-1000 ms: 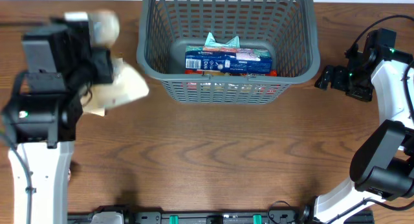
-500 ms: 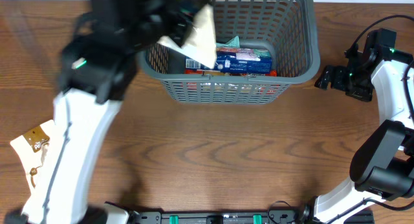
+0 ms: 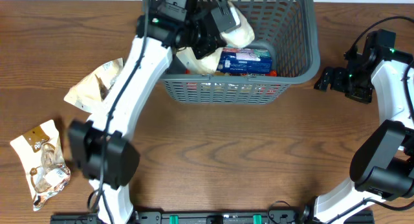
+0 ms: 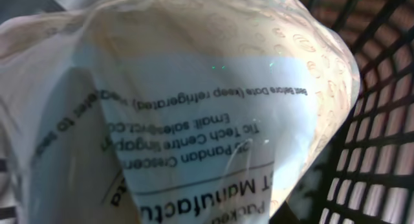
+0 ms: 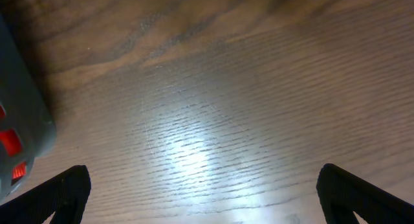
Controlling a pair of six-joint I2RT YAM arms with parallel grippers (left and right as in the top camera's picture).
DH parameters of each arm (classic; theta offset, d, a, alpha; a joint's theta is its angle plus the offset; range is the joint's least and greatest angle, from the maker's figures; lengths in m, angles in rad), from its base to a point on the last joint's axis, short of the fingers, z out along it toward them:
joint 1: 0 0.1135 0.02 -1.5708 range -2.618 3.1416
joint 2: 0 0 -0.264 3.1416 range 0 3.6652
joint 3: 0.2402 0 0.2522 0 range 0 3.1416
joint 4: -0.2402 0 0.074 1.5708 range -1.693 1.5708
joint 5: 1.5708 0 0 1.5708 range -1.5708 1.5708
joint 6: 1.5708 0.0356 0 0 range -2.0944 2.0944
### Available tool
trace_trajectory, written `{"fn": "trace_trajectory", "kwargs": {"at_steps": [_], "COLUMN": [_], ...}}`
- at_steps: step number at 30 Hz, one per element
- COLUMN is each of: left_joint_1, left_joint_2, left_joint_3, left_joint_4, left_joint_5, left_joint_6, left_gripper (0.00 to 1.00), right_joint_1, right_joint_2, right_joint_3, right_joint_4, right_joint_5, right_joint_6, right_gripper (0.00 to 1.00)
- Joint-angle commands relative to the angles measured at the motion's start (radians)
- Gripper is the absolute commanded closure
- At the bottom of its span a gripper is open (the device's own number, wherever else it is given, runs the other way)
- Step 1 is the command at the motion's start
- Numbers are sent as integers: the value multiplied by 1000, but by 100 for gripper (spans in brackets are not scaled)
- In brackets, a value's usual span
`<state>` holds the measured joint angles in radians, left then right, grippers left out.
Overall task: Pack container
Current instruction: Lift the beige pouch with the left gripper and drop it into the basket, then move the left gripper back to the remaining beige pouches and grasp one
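**Pale packet held over container**

You see the container [image 3: 304, 52] at the top middle of the table [image 3: 226, 153], with a blue packet [image 3: 244, 61] inside. Your left gripper [image 3: 220, 24] clamps a pale packet [image 4: 213, 88] over it. The upside-down print reads "keep refrigerated", "Pandan Crescent", "Tech Centre". Your right gripper [image 5: 204, 191] hangs spread wide just right of the container.

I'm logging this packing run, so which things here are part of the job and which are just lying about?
Job: basket; cream packet, held over it by left claw; blue packet inside.
Lying about: tan packet and front-left packet on table, likely next; right claw, open, idle.
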<state>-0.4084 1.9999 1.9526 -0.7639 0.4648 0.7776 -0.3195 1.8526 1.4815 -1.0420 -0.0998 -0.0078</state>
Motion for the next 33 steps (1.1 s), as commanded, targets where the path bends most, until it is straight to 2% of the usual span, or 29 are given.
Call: {"fn": "trace_trajectory", "kwargs": {"at_steps": [1,5,6,7,9,14,15,18,20,27,33], "left_joint_1": [1,-2,-2,-2,-2,-2,-2,-2,-3,5,121], "left_joint_2": [74,120,122,123,119,59,31,-47,-108,-347,-496], "left_joint_3": [0,0,0,0,0,0,2,12,26,49,49], "left_joint_4": [-30,-87,-103,-116,-142,-182,-181,-171,-170,-121,-93], "left_joint_5": [13,-11,-26,-44,-79,-93,-93,-137,-177,-308,-452], "left_joint_6": [34,34,34,34,33,14,14,14,14,5,-171], "left_gripper": [94,93,85,70,48,43,38,14,4,2,2], "right_joint_1": [7,7,7,7,7,7,7,7,7,7,7], "right_joint_2": [-2,-2,-2,-1,-2,-2,-1,-1,-1,-1,-2], "right_joint_3": [-3,-3,-3,-3,-3,-3,-3,-3,-3,-3,-3], "right_joint_4": [-10,-17,-17,-18,-18,-21,-21,-21,-21,-21,-20], "right_joint_5": [-6,-6,-6,-6,-6,-6,-6,-6,-6,-6,-6], "right_joint_6": [-8,-9,-8,-8,-8,-8,-9,-9,-9,-17,-24], "right_gripper": [1,1,1,1,1,1,1,1,1,1,1]}}
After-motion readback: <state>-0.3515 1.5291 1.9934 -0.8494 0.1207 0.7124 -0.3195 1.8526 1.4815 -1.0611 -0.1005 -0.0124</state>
